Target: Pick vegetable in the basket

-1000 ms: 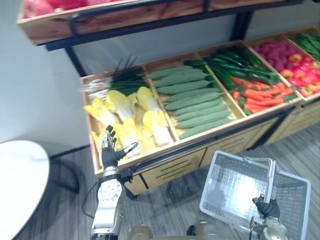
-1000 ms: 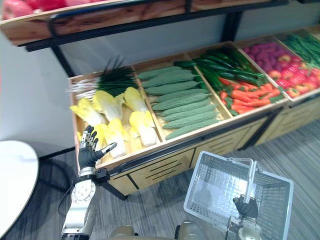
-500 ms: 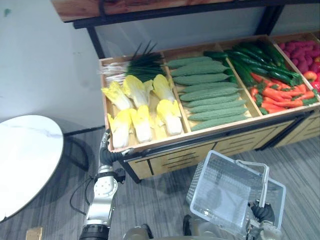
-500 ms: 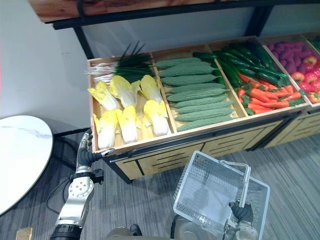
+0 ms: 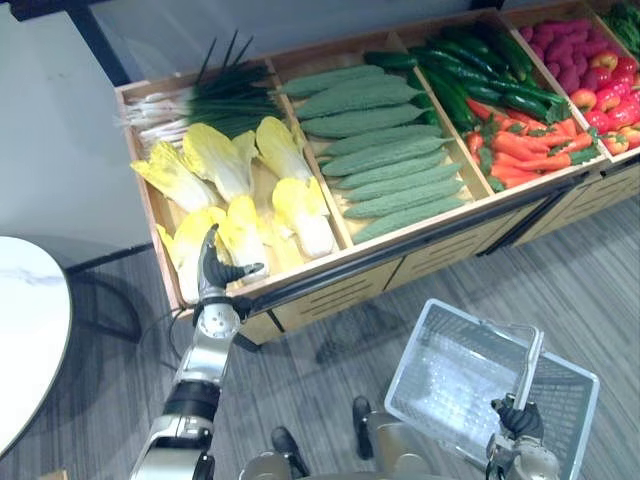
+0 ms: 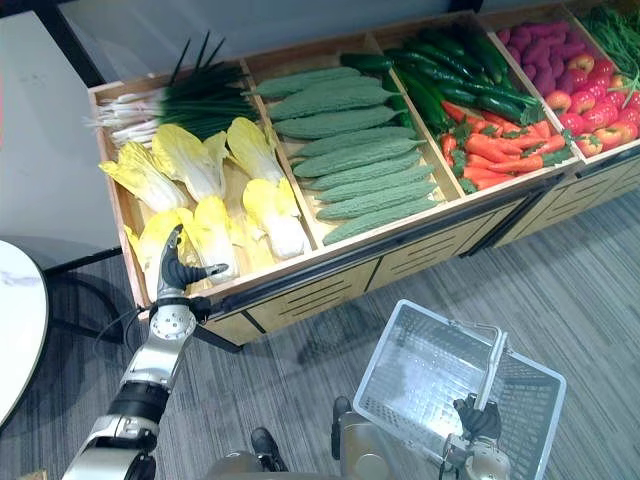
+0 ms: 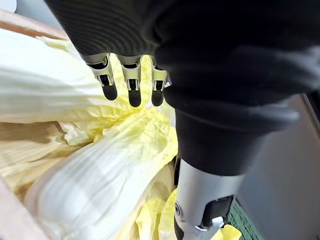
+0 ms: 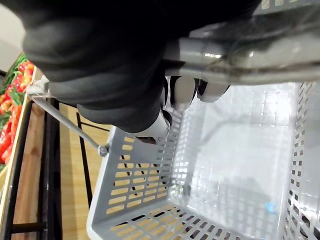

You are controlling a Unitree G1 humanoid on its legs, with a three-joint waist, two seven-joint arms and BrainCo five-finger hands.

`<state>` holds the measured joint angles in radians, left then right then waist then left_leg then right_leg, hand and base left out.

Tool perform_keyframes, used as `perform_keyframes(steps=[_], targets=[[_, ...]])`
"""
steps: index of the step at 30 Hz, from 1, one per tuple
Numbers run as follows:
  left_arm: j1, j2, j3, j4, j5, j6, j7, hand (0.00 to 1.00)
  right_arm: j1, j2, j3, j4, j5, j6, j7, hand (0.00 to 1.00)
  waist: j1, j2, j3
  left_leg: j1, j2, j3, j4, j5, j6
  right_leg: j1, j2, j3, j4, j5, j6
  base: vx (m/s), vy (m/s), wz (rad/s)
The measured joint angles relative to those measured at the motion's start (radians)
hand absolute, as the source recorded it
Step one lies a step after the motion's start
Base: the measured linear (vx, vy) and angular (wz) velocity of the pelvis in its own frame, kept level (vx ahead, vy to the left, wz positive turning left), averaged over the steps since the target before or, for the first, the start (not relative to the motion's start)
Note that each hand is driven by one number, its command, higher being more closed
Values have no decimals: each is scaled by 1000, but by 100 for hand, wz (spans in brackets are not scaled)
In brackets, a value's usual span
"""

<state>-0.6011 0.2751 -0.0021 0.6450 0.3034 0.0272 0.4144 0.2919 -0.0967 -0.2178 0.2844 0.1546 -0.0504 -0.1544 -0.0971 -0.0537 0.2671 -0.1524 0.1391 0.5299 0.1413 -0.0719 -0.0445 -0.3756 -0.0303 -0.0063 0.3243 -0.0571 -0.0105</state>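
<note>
Several yellow-white cabbages (image 5: 230, 190) lie in the leftmost bin of the wooden stand (image 5: 330, 262). My left hand (image 5: 215, 272) is open at the bin's front left, its straight fingers (image 7: 132, 85) just above the nearest cabbage (image 7: 100, 180) and its thumb spread to the side. Whether the fingertips touch the leaves I cannot tell. Low on the right, my right hand (image 5: 518, 418) is shut on the handle (image 8: 240, 60) of a grey plastic basket (image 5: 450, 370), which hangs tilted over the floor with nothing in it.
Green onions (image 5: 205, 100) lie behind the cabbages. To the right come bumpy green gourds (image 5: 380, 150), dark cucumbers (image 5: 470, 75), carrots (image 5: 525, 150) and red and purple produce (image 5: 585, 70). A black rail (image 5: 400, 250) runs along the stand's front. A white round table (image 5: 25, 340) stands at the left.
The camera has tilted down and shifted. My left hand went from the bin's front left corner down over the front cabbages. The right hand keeps hold of the basket.
</note>
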Motion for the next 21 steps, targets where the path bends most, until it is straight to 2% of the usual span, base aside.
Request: perform_keyframes(steps=[3, 4, 7, 11, 16, 21], targets=[[-52, 6, -8, 61, 116, 30, -9, 0, -5, -1, 14, -9, 17, -17, 2, 100, 1, 0, 14, -9, 1, 0, 1, 0, 0, -2, 1, 1, -17, 12, 5, 0, 0, 0], [-61, 6, -7, 72, 142, 34, -17, 100, -5, -2, 21, -22, 23, -17, 2, 100, 1, 0, 17, -9, 0, 1, 2, 1, 1, -2, 1, 2, -17, 12, 5, 23, -6, -3], [-82, 5, -8, 97, 232, 48, -40, 100, -8, -3, 46, -52, 34, -23, 8, 100, 5, 1, 18, -10, -1, 4, 3, 1, 2, 1, 0, 6, -29, 19, 8, 15, -4, -3], [-120, 21, -7, 125, 291, 53, -49, 100, -7, -11, 55, -74, 41, -28, 29, 100, 5, 3, 26, -9, -2, 4, 3, 1, 2, 4, 0, 7, -34, 23, 7, -2, -8, 0], [-136, 44, -2, 124, 277, 48, -65, 100, -8, -24, 55, -77, 58, -40, 30, 100, 5, 15, 51, -4, -1, 1, 4, 1, 3, 12, 0, 6, -35, 24, 6, -3, -20, 0], [-136, 45, 15, 119, 202, 41, -63, 100, -5, -30, 52, -106, 62, -40, 28, 100, 3, 24, 57, 11, -1, -2, -2, 2, 3, 28, 1, 3, -43, 24, 7, 21, -16, 0]])
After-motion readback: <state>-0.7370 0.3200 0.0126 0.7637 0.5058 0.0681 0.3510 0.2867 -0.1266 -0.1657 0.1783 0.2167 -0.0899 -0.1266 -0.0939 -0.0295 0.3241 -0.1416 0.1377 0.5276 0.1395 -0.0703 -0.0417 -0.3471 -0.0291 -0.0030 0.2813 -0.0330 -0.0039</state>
